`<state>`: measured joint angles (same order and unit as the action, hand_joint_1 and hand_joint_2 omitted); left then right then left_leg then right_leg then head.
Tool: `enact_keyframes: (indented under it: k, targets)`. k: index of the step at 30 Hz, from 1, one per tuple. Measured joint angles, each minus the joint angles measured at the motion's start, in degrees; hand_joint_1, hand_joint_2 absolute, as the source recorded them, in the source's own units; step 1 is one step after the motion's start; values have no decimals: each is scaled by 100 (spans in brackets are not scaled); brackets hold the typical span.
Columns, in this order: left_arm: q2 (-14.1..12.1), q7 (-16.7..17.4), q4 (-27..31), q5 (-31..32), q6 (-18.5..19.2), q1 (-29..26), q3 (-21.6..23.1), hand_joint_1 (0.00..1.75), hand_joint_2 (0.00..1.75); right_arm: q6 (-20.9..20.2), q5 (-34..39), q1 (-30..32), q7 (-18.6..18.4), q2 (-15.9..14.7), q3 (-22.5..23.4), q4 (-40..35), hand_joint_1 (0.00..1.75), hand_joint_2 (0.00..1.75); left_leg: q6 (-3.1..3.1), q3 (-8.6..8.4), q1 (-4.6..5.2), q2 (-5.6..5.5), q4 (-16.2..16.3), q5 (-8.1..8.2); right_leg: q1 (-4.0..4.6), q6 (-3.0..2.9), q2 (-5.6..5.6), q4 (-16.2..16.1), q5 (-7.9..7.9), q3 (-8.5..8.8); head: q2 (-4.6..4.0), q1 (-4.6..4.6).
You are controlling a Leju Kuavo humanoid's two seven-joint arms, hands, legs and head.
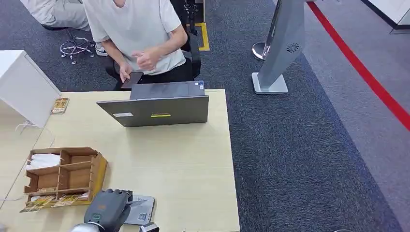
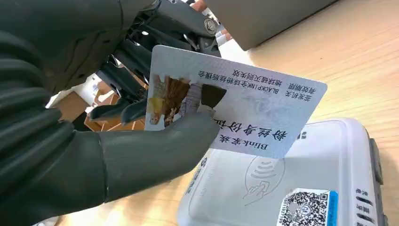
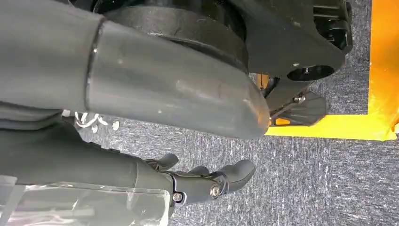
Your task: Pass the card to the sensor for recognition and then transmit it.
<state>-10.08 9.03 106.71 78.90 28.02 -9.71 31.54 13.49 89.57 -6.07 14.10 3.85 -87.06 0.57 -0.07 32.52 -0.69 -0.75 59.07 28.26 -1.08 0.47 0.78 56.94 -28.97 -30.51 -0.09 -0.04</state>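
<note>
**Ana:** Pale wood is what we see first: a light wooden table (image 1: 193,159) from above, with dark grey carpet (image 1: 300,159) to its right. At the table's near edge our left hand (image 1: 109,209) sits over a small white sensor (image 1: 141,210).

**Ben:** What is that hand doing?

**Ana:** In the left wrist view we see it holding a white card (image 2: 244,106), pinched between the thick grey thumb (image 2: 155,150) and the darker fingers (image 2: 127,80) behind it. The card carries a strip of colourful figures and printed characters. It hangs just above the sensor's white top (image 2: 282,188), which shows a contactless symbol and a QR code. We cannot tell whether the card's edge touches the sensor.

**Ben:** And our right hand?

**Ana:** In the right wrist view it (image 3: 197,181) hangs over the carpet beside a band of yellow floor tape (image 3: 383,70). Its fingers curve loosely, apart, with nothing in them.

**Ben:** What else is on the table?

**Ana:** To the left of the sensor, a wooden compartment box (image 1: 65,176) holding cards and something white. At the far side, a grey laptop (image 1: 159,106), its back towards us. Behind it a person in a pale shirt (image 1: 138,34) sits holding a dark phone (image 1: 131,79). A white box (image 1: 24,87) stands at the far left, and a grey stand (image 1: 283,48) rises from the carpet.
</note>
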Motion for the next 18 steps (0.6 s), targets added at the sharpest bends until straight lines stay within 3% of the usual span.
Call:
enact_keyframes:
  k: [3, 5, 8, 12, 16, 17, 18]
  targets:
    - [-2, 0, 0, 46, -53, 2, 4, 175, 175, -2, 0, 0, 0, 0, 0, 0, 0, 0, 0, 0, 0, 0, 0, 0, 0, 0, 0, 0, 0, 0, 0, 0]
    - [-2, -26, 2, 160, -302, 15, 11, 175, 175, -7, -2, 5, 26, 0, 0, 0, 0, 0, 0, 0, 0, 0, 0, 0, 0, 0, 0, 0, 0, -2, 0, 0]
    - [-4, -210, 42, 306, -906, 140, 18, 175, 175, -11, -13, 17, 61, 0, -2, 0, 0, 0, 0, 1, 0, -3, 1, 0, 0, 0, -3, 0, 0, -2, 0, 0]
    - [144, -575, 663, 703, -2147, 549, 17, 175, 175, 24, -196, 118, 190, 55, -63, 0, 0, 0, -2, 7, -1, -17, 2, -4, 1, -2, -19, 1, 2, 0, 0, 2]
    - [404, -491, 1138, 894, -2110, 1053, -85, 175, 175, 55, -549, 155, 210, 109, -142, 0, 0, 0, -1, 5, 0, -15, 3, -5, 0, -3, -15, 0, 5, -4, 0, 0]
    - [420, -318, 1180, 898, -2002, 1221, -127, 175, 175, 81, -601, 161, 197, 114, -146, 0, 0, 0, -2, 0, 0, -16, 4, -5, 0, -2, -17, -3, 4, -19, 0, -2]
    - [348, 67, 1148, 898, -1718, 1561, -118, 175, 175, 94, -590, 162, 151, 122, -146, 0, 0, 0, 7, 9, -3, -25, 6, -15, 2, -2, -31, -1, 4, -17, 0, -4]
